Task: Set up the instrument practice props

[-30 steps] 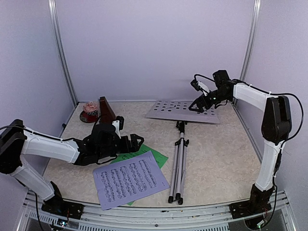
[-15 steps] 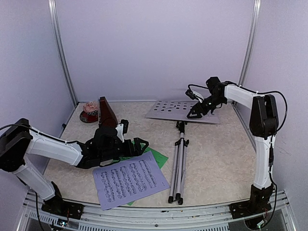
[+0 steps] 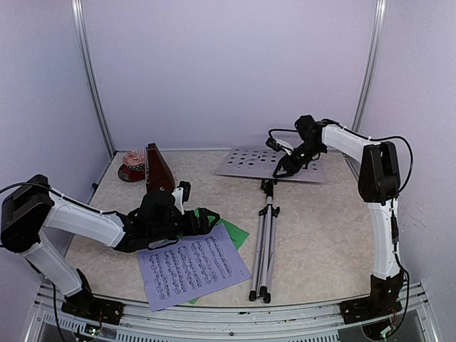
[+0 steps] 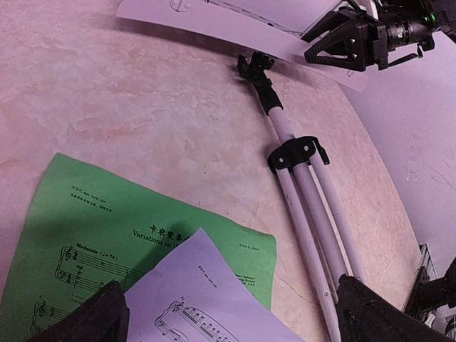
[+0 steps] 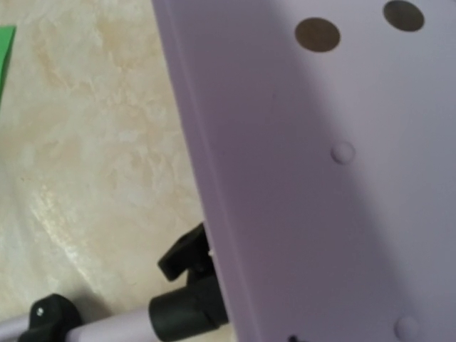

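The silver music stand (image 3: 263,239) lies flat on the table with its legs folded toward the front. Its perforated grey desk (image 3: 253,161) rests at the back. My right gripper (image 3: 280,171) is at the desk's near edge, just above the stand's black joint (image 5: 187,285). In the right wrist view the desk (image 5: 320,178) fills the right part of the frame and hides my fingers. My left gripper (image 3: 202,219) hangs open and empty over the green sheet (image 4: 107,214), which has the lavender sheet (image 4: 206,303) overlapping it. The brown metronome (image 3: 158,169) stands upright at the back left.
A small red dish holding a pinkish ball (image 3: 132,164) sits beside the metronome. Pale walls and metal posts close in the table on three sides. The stand's tubes (image 4: 306,192) run just right of the sheets.
My right gripper slid left and lower along the desk's near edge, and its jaws narrowed. The left gripper crept slightly right over the sheets and stayed open.
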You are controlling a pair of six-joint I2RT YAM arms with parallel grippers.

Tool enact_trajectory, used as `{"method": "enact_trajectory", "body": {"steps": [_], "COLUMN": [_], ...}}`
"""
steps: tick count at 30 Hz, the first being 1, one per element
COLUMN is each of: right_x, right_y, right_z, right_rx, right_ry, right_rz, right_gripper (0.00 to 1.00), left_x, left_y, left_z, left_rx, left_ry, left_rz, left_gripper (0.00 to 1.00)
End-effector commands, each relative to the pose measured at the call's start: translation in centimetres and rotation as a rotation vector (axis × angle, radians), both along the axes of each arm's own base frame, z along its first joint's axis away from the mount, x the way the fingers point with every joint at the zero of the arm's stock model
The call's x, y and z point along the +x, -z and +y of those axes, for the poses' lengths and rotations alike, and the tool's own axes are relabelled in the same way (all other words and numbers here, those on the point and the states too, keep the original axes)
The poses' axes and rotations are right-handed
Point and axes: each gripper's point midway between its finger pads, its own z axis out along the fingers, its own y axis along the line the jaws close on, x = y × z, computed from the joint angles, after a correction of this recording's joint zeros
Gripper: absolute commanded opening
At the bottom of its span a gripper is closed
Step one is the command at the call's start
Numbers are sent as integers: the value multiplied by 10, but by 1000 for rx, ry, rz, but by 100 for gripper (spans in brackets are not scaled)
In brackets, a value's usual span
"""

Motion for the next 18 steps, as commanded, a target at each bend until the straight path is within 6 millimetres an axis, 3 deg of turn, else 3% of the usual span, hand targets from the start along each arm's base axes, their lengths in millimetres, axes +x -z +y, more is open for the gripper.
{"method": "enact_trajectory", "body": {"steps": [1,7,18], "right_x": [-14,-17,-17], "right_y": [8,18,28], "right_z": [10,10,18], "right_rx": [-44,-68,6], "right_ry": [-48,-60,-89], "right_rz": [34,52,112], "right_gripper": [34,25,27], "left_x": [-1,0,1], "left_y": [-2,-3,-4], "left_z": [-4,-3,-2], "left_rx": [-7,-2,-3], "left_ry": [13,13,9], "left_rz": [-21,-32,-37], "left_gripper": [99,99,99]}}
